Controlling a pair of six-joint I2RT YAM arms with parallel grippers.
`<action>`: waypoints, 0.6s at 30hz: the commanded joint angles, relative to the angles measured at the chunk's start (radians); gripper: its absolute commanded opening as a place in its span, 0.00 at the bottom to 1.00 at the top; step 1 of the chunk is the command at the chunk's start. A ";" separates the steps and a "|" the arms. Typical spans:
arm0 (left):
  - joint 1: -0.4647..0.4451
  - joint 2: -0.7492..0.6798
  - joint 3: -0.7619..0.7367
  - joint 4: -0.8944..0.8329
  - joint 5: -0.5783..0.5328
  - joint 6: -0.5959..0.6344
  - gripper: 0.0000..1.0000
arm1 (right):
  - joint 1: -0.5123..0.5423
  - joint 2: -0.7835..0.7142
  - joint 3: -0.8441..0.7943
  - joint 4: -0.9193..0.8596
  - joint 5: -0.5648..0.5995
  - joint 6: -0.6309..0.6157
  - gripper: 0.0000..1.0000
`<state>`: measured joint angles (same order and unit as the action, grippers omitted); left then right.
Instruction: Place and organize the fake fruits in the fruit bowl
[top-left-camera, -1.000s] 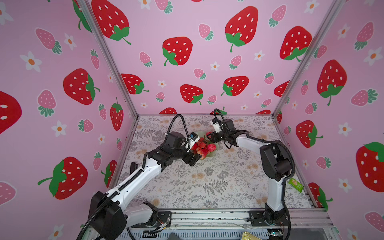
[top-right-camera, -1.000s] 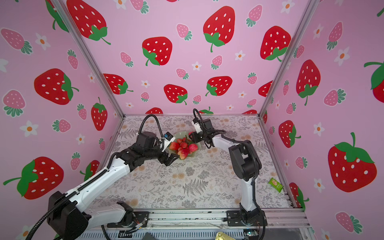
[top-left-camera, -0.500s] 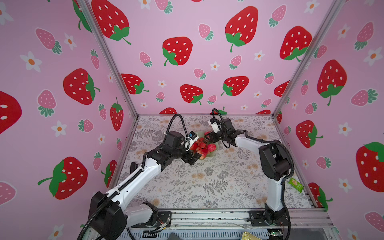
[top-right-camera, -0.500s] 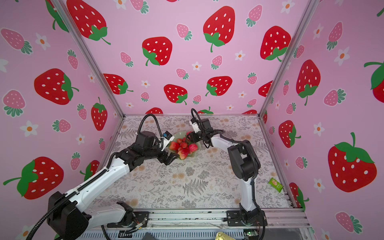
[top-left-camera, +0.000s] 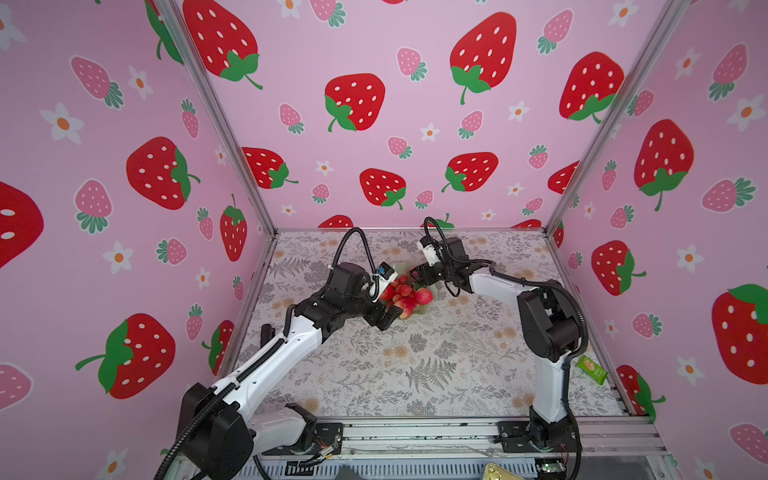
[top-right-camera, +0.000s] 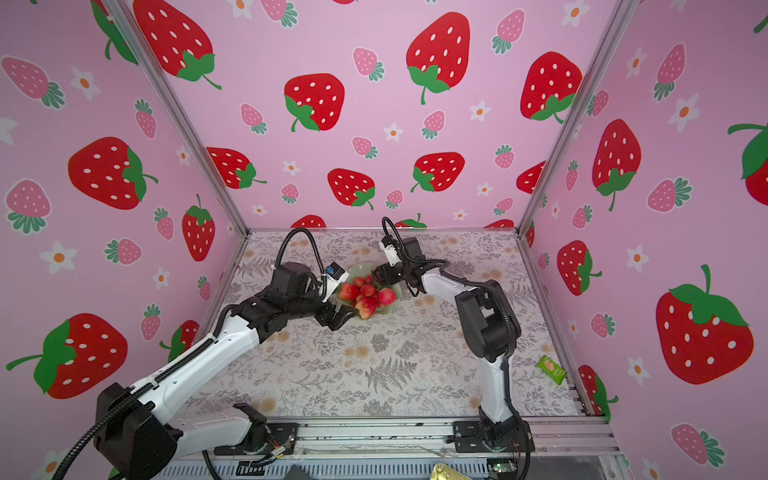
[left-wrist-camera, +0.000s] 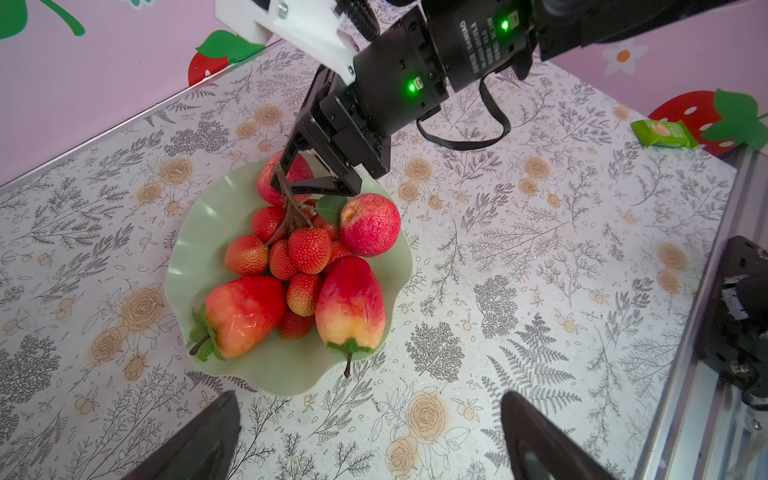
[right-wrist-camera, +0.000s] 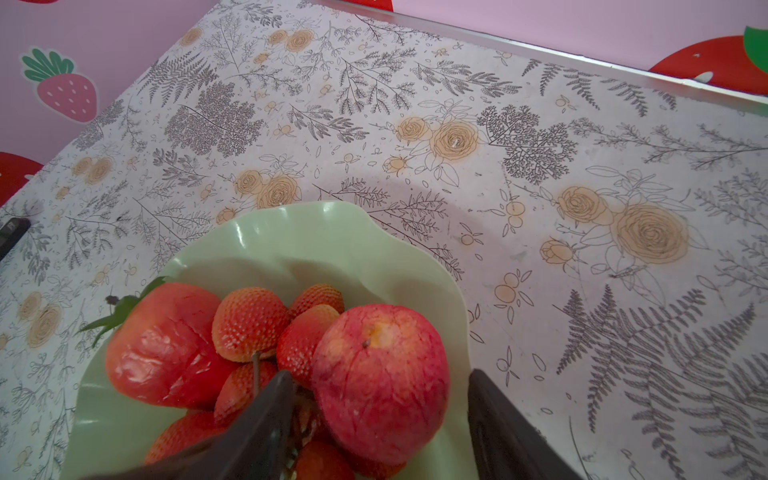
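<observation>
Fingers (right-wrist-camera: 266, 415) of the right gripper (left-wrist-camera: 313, 185) stand parted above the berry bunch (left-wrist-camera: 291, 253), one tip touching its stem, pinching nothing. Those of the left gripper (left-wrist-camera: 370, 411) are spread wide and empty just beside the fruit bowl (left-wrist-camera: 199, 232), which sits near the table's (top-left-camera: 415, 374) middle. Both strawberries (left-wrist-camera: 241, 316), both round fruits (left-wrist-camera: 370, 224) and the bunch lie inside it. Placing looks finished; perhaps only tidying and backing the arms away remain.

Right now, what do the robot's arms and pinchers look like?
The left arm and right arm are white with chunky black joints, and black ribbed cables arch over their wrists. The left gripper and right gripper are black with two pointed fingers. Green lights and white lettering sit behind the right one.
</observation>
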<state>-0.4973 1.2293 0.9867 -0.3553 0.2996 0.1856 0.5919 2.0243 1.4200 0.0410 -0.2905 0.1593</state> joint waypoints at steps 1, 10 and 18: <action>0.005 -0.022 0.039 0.015 0.026 0.008 0.99 | 0.001 -0.049 0.019 0.000 0.043 0.006 0.72; 0.069 -0.050 0.012 0.070 -0.078 -0.044 0.99 | -0.074 -0.155 0.035 0.004 0.058 0.094 0.77; 0.313 -0.010 -0.024 0.101 -0.404 -0.215 0.99 | -0.271 -0.449 -0.373 0.202 0.065 0.178 0.99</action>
<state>-0.2455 1.2095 0.9833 -0.2871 0.0414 0.0540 0.3962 1.6382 1.1751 0.1619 -0.2375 0.2867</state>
